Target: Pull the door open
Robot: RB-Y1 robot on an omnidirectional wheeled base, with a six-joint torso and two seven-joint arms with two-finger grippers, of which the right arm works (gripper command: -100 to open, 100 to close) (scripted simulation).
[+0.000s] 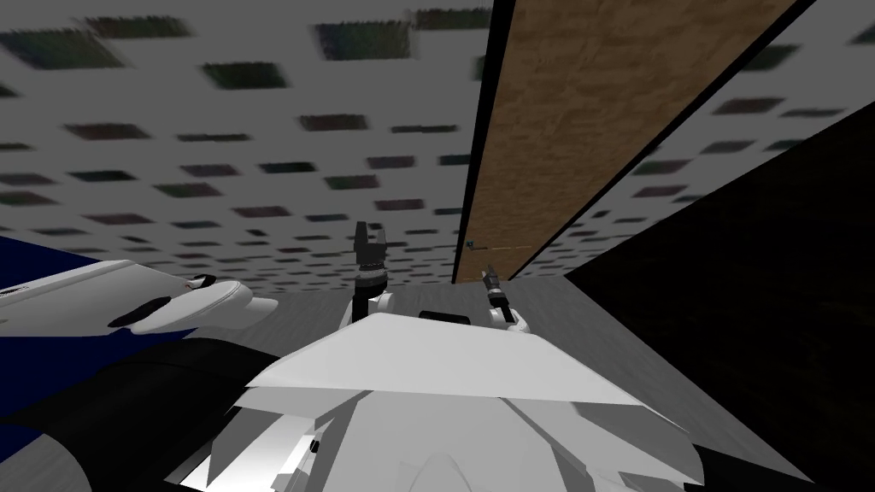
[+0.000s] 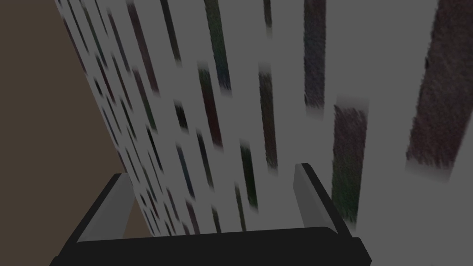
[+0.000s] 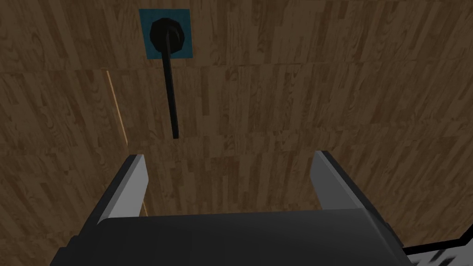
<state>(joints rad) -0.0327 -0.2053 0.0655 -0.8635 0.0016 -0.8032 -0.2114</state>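
A pale grey wall (image 1: 214, 128) dotted with dark, blurred rectangular patches spans nine to twelve o'clock and shows again at two o'clock. Plain grey floor (image 1: 598, 342) lies near centre. A black area (image 1: 769, 282) fills three to five o'clock, and a dark blue surface (image 1: 34, 359) sits at eight o'clock.

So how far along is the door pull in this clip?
Done: the right gripper faces the wooden door, with the black lever handle a little beyond its fingertips. In hand: the approach; its fingers are open and touch nothing. Left: reach the lever, close on it and pull; the door seems shut, not yet moved. The left gripper hangs open, facing the patterned wall.
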